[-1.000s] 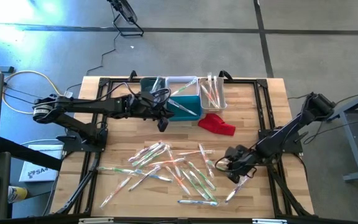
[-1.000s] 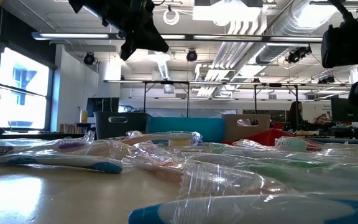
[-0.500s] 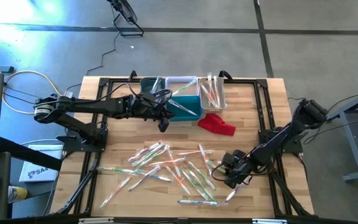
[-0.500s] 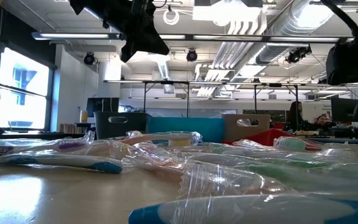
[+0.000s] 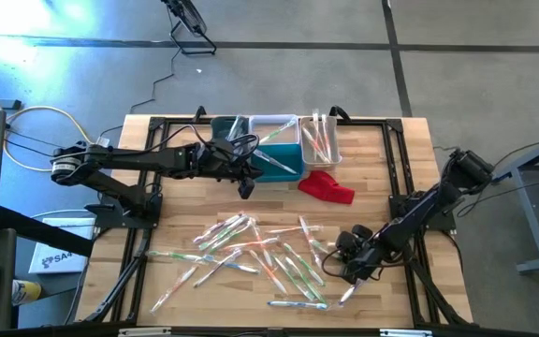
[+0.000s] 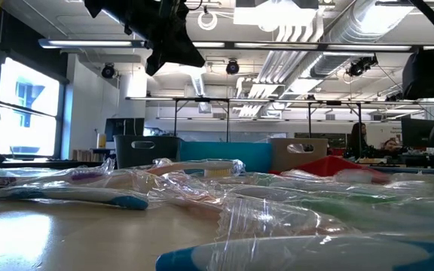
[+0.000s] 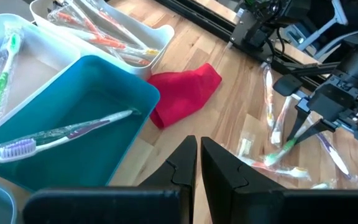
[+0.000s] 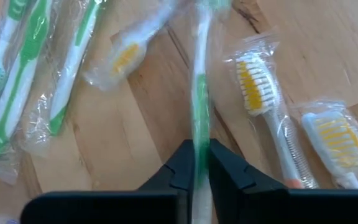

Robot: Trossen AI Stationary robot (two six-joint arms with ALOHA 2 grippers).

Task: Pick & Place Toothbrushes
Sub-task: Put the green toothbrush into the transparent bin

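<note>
Right gripper [image 5: 356, 265], lower right of the high view, has just snapped its fingers onto a green toothbrush [image 8: 199, 93] still on the desk [image 5: 391, 178], ready to lift, while the left gripper [image 7: 199, 163] waits pinched together over the teal bin [image 7: 114, 81]

Light wooden table [image 5: 382, 168] with black frame rails. Far centre: row of small bins [image 5: 274, 145], side by side. Red cloth [image 5: 327, 186] just near-right of the bins. Near half: loose scatter of wrapped toothbrushes [image 5: 251, 257], overlapping, spread from near-left to right of centre. Both arm bases mounted at left and right edges.
</note>
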